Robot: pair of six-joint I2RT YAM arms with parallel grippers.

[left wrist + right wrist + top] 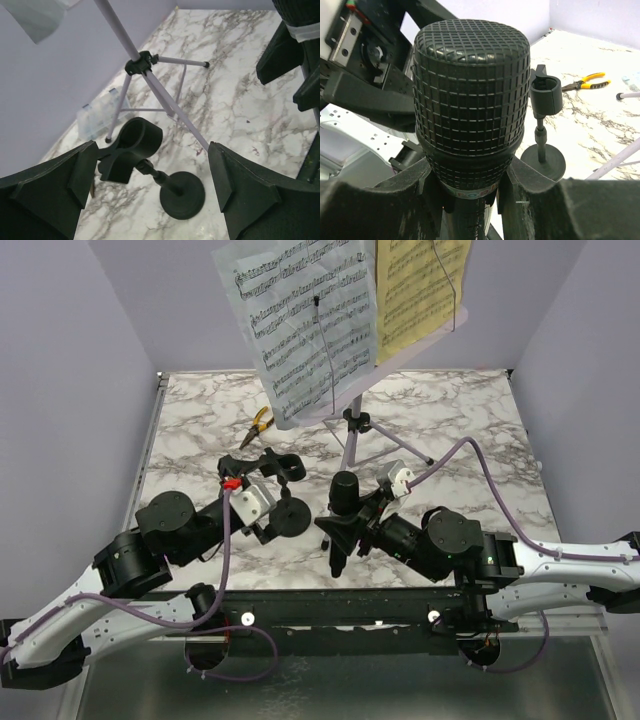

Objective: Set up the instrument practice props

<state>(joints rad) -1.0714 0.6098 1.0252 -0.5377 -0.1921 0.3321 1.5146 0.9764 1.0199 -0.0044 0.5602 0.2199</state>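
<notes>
The lilac music stand (352,426) stands at the back on its thin tripod (145,63). It carries a white sheet-music page (305,325) and a yellow page (420,290). The short black mic stand (289,514) stands upright on its round base (183,194) with its clip (132,150) empty. My left gripper (150,195) is open with a finger on each side of the stand; the clip is close to the left finger. My right gripper (470,200) is shut on the black microphone (470,90), held upright just right of the mic stand (542,131).
Yellow-handled pliers (258,423) lie left of the tripod, also in the right wrist view (587,81). A clear plastic box (100,112) sits by the wall beyond a tripod foot. The tripod legs spread right behind both grippers.
</notes>
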